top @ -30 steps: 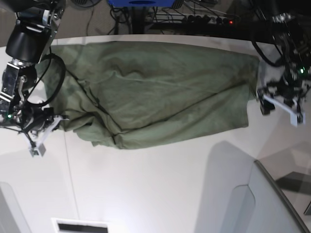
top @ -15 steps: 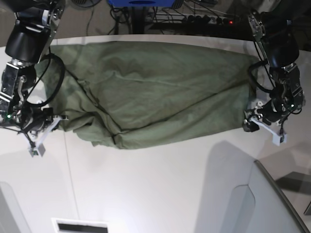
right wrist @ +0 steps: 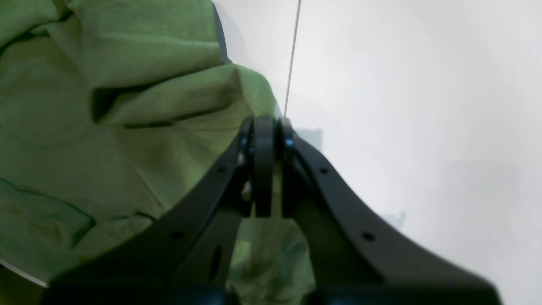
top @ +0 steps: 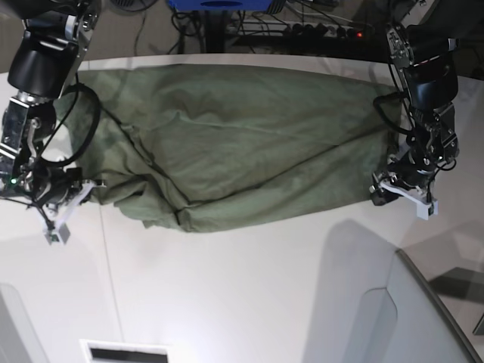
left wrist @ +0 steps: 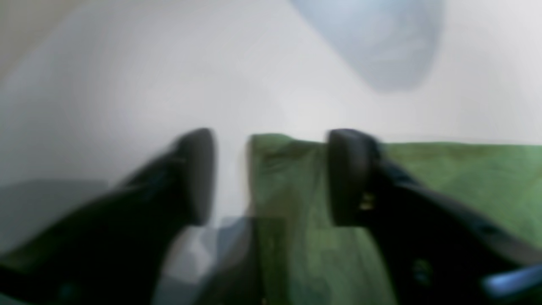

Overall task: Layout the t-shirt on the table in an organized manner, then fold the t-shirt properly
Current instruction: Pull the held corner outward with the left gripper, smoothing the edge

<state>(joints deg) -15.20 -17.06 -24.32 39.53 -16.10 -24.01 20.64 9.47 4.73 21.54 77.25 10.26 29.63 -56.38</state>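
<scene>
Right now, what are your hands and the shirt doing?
Right hand shut on t-shirt. Left hand straddling its corner, not clamped. Nothing in the way.

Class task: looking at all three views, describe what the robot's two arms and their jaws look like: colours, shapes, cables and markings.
Both arms are black, rounded segments with loose black cables looping beside them. The left gripper and right gripper carry white finger parts in the base view. Up close, the fingers are matt black, curved struts with small round holes. A small green light glows on the right arm's wrist.

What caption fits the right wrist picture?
Right gripper pinching the green t-shirt at its edge on the white table.
</scene>
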